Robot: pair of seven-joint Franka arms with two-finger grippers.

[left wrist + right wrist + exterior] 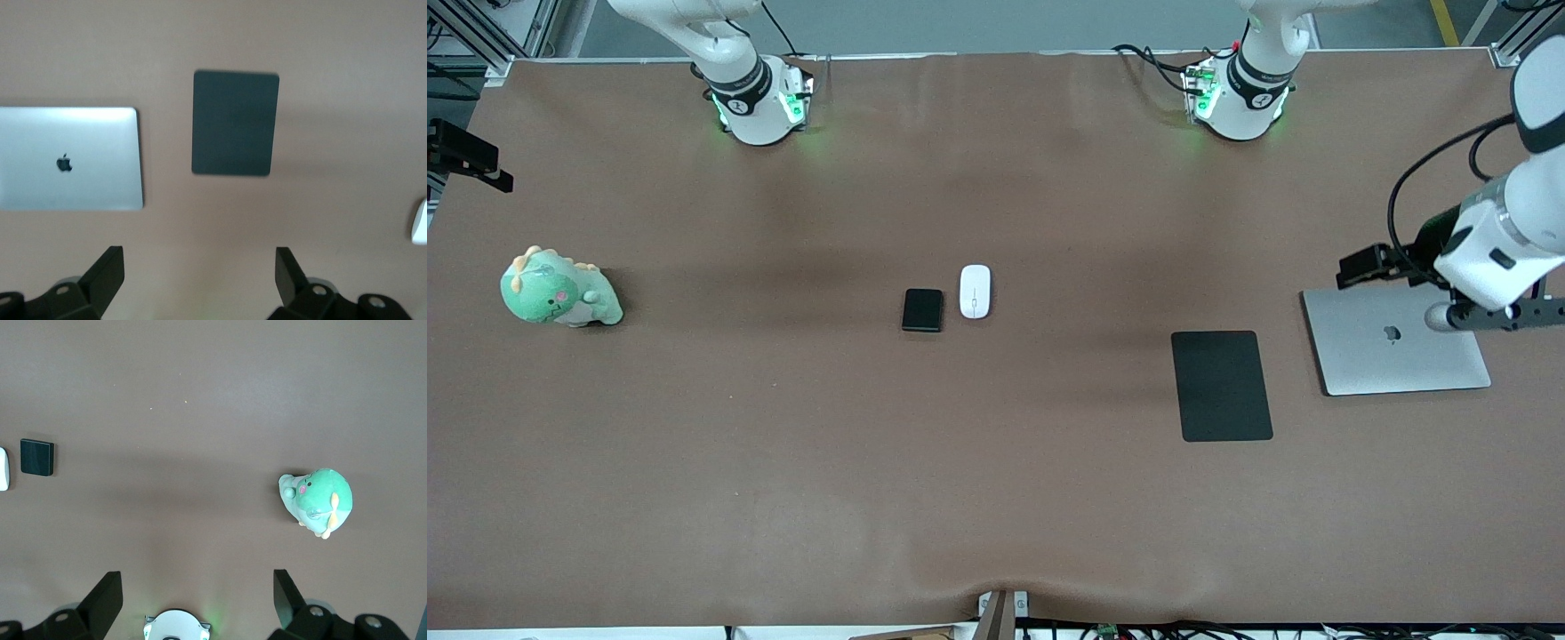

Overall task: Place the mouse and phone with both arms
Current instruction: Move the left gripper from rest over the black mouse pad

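Nothing is being held yet, so the task is judged to be at its start: both pick-ups and both placements are left. The mouse [975, 291], a small white glossy oval with a thin grey line, and the phone [922, 310], a small matte black slab with rounded corners, are lying side by side near the middle of the table [783, 462], just apart, the phone toward the right arm's end. Likely targets are being read as the flat black mouse pad [1221, 385] and the closed silver laptop [1396, 340], both toward the left arm's end, near that edge. The left gripper [199, 280] is being held high over the table beside the laptop and pad, jaws wide and empty. The right gripper [197, 600] is hanging high over the right arm's side of the table, jaws wide, empty too. A soft green plush dinosaur [559, 290] is sitting near the right arm's end edge. The table is being covered by a smooth brown mat, slightly rippled.
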